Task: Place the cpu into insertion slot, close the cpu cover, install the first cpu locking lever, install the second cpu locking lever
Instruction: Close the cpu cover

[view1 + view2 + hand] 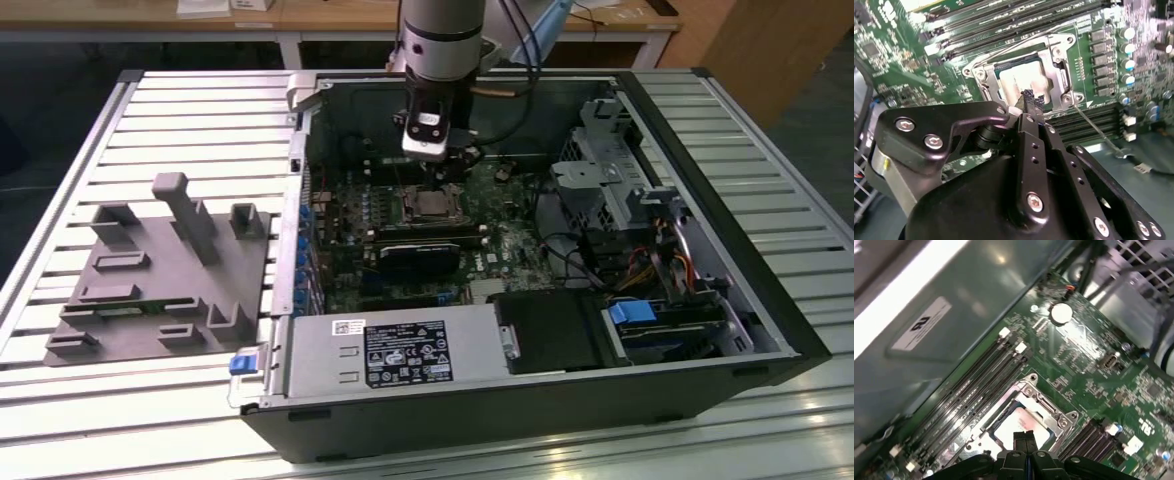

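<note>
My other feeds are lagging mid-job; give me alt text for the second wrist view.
The shut gripper is poised over the insertion slot on the green motherboard. The cpu cover lies flat over the cpu, whose pale metal top shows through the cut-out. A thin wire lever sticks out from one socket corner across the memory slots.

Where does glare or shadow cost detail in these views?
Exterior view: table slats glare white, the case interior sits darker. First wrist view: a blown-out white streak beside the case wall. Second wrist view: the cpu top washes out pale.
</note>
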`<state>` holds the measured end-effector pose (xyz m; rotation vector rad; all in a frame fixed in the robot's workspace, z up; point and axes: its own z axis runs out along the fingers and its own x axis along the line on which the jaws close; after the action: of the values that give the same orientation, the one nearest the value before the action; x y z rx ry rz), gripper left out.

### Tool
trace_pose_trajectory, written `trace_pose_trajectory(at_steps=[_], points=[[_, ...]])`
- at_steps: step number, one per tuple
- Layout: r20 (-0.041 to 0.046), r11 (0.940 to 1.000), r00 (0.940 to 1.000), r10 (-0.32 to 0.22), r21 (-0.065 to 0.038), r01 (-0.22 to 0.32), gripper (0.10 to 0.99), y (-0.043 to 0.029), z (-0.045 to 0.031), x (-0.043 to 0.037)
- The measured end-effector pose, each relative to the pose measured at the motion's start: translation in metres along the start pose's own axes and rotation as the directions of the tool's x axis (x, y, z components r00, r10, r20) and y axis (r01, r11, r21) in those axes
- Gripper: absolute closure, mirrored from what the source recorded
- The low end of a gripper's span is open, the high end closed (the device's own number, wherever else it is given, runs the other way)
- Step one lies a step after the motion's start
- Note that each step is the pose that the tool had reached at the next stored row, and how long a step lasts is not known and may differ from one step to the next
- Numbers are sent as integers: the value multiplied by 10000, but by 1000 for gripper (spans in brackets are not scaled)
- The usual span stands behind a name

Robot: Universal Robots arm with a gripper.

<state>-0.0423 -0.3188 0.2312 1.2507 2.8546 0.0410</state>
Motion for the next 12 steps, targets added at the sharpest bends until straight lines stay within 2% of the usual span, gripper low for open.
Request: trace_pose_trajectory(at_steps=[3, 6, 9, 12], points=[[-18, 9985, 9985, -539, -7, 539, 984, 0, 0, 0], [-36, 9940, 9940, -1094, -15, 1094, 984, 0, 0, 0], [-53, 9867, 9866, -1628, -25, 1628, 984, 0, 2, 0], [-70, 9765, 9765, -2156, -34, 2156, 984, 0, 2, 0]])
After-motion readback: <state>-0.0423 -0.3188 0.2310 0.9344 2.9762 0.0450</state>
